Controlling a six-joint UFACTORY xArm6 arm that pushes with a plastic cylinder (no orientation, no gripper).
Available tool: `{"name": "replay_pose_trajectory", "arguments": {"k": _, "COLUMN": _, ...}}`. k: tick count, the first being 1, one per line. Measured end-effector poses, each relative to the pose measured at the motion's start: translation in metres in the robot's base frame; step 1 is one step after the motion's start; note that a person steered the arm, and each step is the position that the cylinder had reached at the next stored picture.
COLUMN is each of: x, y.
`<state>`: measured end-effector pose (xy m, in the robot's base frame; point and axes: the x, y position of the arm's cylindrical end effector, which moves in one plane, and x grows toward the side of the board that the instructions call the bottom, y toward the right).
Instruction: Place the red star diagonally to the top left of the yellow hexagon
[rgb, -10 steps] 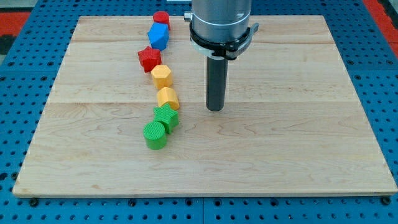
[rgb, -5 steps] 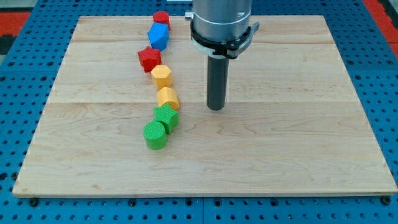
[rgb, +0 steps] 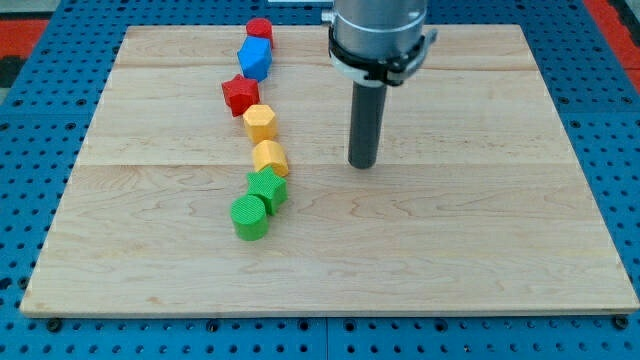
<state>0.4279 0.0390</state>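
The red star (rgb: 239, 94) lies on the wooden board (rgb: 480, 230), touching the upper left of the yellow hexagon (rgb: 259, 122). My tip (rgb: 362, 164) rests on the board well to the right of the block column, level with a second yellow block (rgb: 270, 157). It touches no block.
A red cylinder (rgb: 260, 29) and a blue block (rgb: 255, 58) sit above the red star. A green star (rgb: 267, 187) and a green cylinder (rgb: 249, 217) sit below the yellow blocks. The blocks form a column left of centre.
My tip has moved a little to the right and slightly away from the camera. No block has moved.
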Motion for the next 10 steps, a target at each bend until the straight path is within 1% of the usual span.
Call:
{"name": "replay_pose_trajectory", "arguments": {"k": 1, "x": -0.036, "y": -0.005}}
{"name": "replay_pose_trajectory", "arguments": {"k": 2, "x": -0.063, "y": -0.045}}
{"name": "replay_pose_trajectory", "arguments": {"k": 3, "x": -0.099, "y": -0.077}}
{"name": "replay_pose_trajectory", "arguments": {"k": 4, "x": -0.099, "y": -0.168}}
{"name": "replay_pose_trajectory", "arguments": {"k": 5, "x": -0.111, "y": -0.175}}
{"name": "replay_pose_trajectory", "arguments": {"k": 6, "x": -0.117, "y": -0.163}}
{"name": "replay_pose_trajectory", "arguments": {"k": 7, "x": -0.117, "y": -0.152}}
{"name": "replay_pose_trajectory", "arguments": {"k": 9, "x": -0.08, "y": -0.192}}
{"name": "replay_pose_trajectory", "arguments": {"k": 10, "x": -0.058, "y": -0.227}}
